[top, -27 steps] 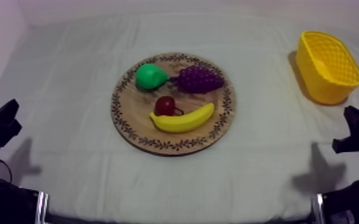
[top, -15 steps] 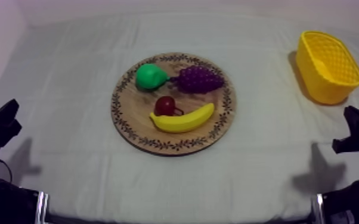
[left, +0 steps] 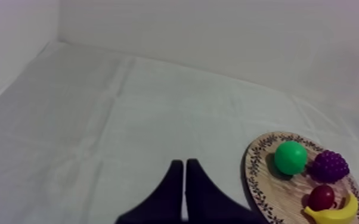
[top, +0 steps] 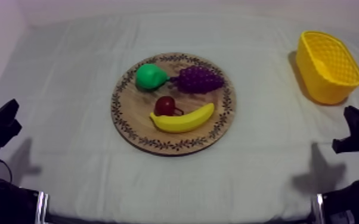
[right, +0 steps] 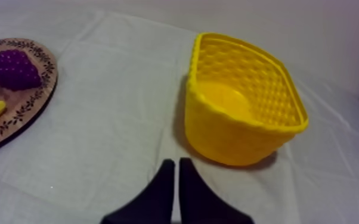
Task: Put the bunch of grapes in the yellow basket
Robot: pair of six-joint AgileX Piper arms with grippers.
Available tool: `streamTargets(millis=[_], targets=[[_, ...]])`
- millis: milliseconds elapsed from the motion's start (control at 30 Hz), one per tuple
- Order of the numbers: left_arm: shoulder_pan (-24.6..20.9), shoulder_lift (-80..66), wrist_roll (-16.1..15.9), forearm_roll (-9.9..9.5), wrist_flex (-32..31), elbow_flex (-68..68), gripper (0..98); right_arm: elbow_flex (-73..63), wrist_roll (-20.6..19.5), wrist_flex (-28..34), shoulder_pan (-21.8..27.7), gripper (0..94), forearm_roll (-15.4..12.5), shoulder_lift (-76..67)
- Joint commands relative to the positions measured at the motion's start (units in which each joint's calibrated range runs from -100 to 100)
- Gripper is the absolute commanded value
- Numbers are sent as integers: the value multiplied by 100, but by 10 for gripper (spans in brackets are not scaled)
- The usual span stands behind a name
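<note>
A purple bunch of grapes [top: 198, 78] lies on the far side of the round wooden board [top: 220, 117], beside a green pear [top: 151, 76]. The grapes [left: 330, 165] [right: 14, 68] also appear in both wrist views. The yellow basket [top: 327, 65] stands empty at the far right; it sits close ahead of my right gripper [right: 174, 163], which is shut on nothing. My left gripper [left: 182, 163] is shut too, over bare cloth left of the board [left: 259, 179]. Both arms hover at the table's front corners, left gripper [top: 6, 116] and right gripper [top: 355, 122].
A small red fruit [top: 165, 105] and a yellow banana [top: 183, 120] lie on the board's near half. Bare grey-white cloth [top: 62, 89] surrounds the board, and more of it lies between board and basket. A pale wall rises behind the table.
</note>
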Motion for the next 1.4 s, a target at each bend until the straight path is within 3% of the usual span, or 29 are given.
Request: streamTargets(millis=[0,1100,1367], targets=[[-1,0,0,-2,0,-2,1,2,-4,-2,-2,5,-2,-1],[-1,0,0,-2,0,-2,1,2,-4,-2,-2,5,-2,-1],[-1,0,0,-2,0,-2,1,2,160,-2,-2,49,-2,-1]])
